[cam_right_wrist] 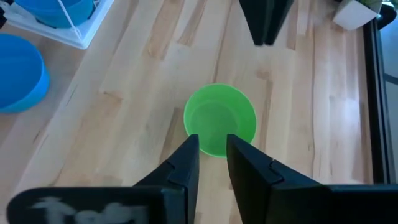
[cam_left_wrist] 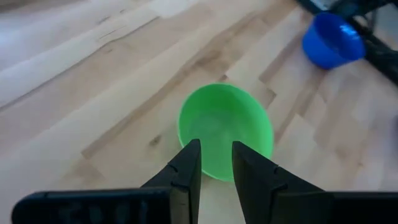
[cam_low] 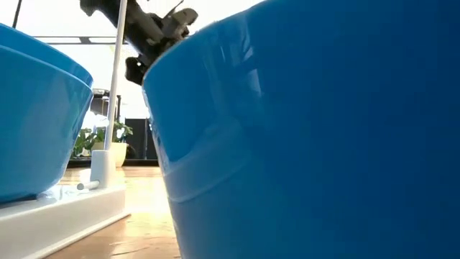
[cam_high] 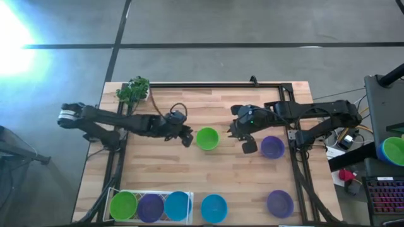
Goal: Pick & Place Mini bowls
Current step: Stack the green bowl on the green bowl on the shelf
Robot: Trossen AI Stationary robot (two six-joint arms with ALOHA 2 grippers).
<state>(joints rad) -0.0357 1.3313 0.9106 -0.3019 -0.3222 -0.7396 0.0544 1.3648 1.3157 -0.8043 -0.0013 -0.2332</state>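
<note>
A round, smooth plastic green bowl sits upright on the pale wood-plank table. The left gripper and right gripper flank it, each extended well above the table, fingers slightly parted and empty.

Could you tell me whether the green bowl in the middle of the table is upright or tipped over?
Upright: the green bowl shows its open mouth and empty inside from above.

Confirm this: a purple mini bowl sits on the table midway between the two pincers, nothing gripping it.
Wrong colour. The mini bowl between the left pincer and right pincer is green, as the high view shows. It does sit on the table, ungripped.
</note>
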